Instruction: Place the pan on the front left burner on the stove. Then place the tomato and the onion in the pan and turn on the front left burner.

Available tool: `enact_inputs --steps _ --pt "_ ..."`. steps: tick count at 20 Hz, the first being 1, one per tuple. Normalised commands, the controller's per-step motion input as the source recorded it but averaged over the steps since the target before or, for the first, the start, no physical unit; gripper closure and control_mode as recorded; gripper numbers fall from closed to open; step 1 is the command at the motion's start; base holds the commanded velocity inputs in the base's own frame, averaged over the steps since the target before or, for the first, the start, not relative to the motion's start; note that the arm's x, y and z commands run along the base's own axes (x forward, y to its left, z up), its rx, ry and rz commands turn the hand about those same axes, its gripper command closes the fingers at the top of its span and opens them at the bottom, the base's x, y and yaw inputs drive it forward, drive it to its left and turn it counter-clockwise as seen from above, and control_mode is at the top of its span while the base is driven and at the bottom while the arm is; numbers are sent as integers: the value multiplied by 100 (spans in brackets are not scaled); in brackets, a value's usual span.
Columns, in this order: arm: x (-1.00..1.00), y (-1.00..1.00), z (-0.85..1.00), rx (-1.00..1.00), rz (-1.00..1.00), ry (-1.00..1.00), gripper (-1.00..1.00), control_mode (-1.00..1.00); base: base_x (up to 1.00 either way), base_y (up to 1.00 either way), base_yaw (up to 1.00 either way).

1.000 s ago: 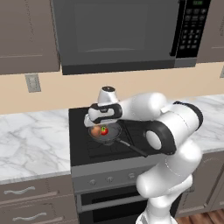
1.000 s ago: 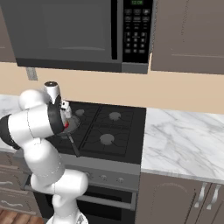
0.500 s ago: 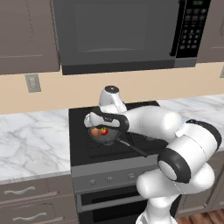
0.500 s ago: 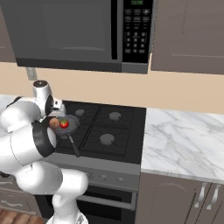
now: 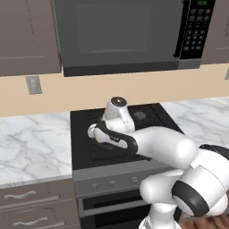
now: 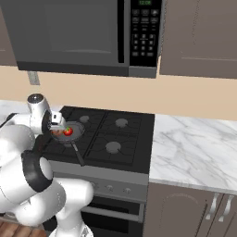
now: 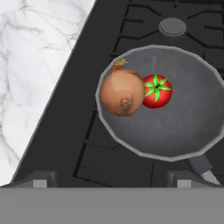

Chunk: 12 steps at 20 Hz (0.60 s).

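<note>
the shallow round dark grey frying pan (image 7: pixel 164 103) is seen resting on the black grates of the black four-burner gas stove (image 7: pixel 109 151), at its front left. inside it, the orange-brown onion (image 7: pixel 121 93) and the small red tomato with a green stem top (image 7: pixel 157 91) lie touching (the onion towards the white marble tabletop (image 7: pixel 37 65)). the pincer (image 7: pixel 109 180) is held open and empty above the pan's near-left edge.

I see a dark microwave (image 5: pixel 120 33) w/ keypad at its right, hung above the cooktop btwn brown upper cabinets (image 6: pixel 199 34). White marble bench (image 6: pixel 194 148) runs both sides. 2 outlets (image 5: pixel 33 84) on the beige backsplash. Drawers (image 5: pixel 31 208) w/ silver pulls sit under the left bench.
</note>
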Motion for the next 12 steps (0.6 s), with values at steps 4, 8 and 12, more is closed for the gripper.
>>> enact_inputs --steps 4,8,12 --pt "-33 0 0 3 -9 -3 -100 -100 0 0 0" --pt "-38 0 0 3 -7 -5 -100 -100 0 0 0" --pt "-54 6 0 2 -4 -9 -100 -100 0 0 0"
